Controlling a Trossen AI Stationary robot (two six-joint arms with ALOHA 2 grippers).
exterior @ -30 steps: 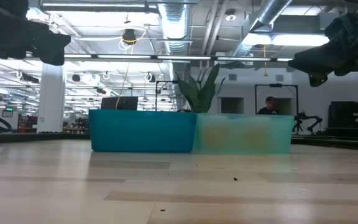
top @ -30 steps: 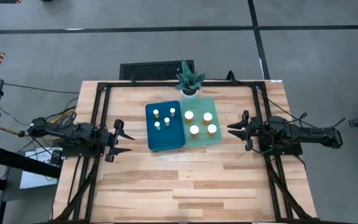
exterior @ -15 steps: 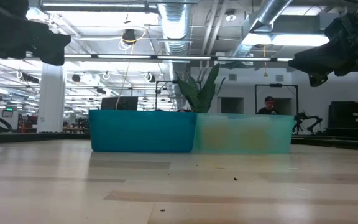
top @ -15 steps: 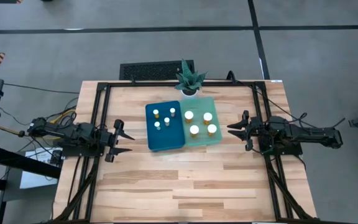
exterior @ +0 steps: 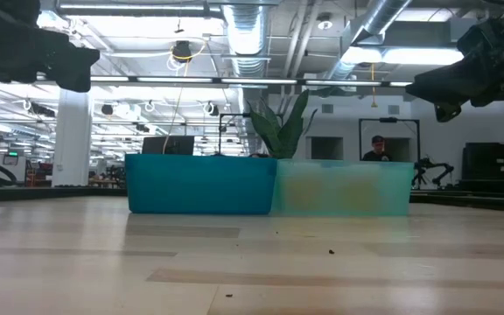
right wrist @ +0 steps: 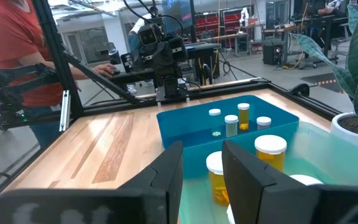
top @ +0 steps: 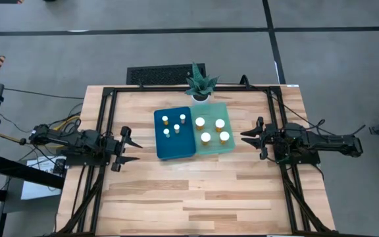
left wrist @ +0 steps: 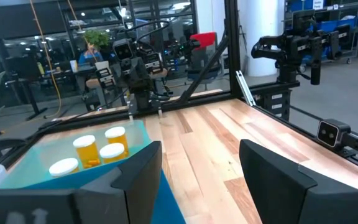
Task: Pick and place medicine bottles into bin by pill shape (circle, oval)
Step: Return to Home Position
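One amber and three clear medicine bottles with narrow white caps [top: 176,127] stand upright in a dark blue bin [top: 160,148]. Several with wider caps [top: 206,137] stand in the pale green bin [top: 212,150] that adjoins it on the right. Both bins sit at the table's middle, toward the far edge. My left gripper [top: 134,148] hovers level to the left of the blue bin, open and empty; its wrist view shows the gap [left wrist: 201,152]. My right gripper [top: 243,137] hovers level to the right of the green bin, its fingers a narrow gap apart [right wrist: 202,149], with nothing between them.
A potted green plant [top: 201,83] stands at the far edge, just behind the bins. Black frame rails [top: 104,118] run along the table's sides. Bare wood [top: 189,191] lies between the bins and the near edge. A person in red [right wrist: 11,50] stands beyond the table.
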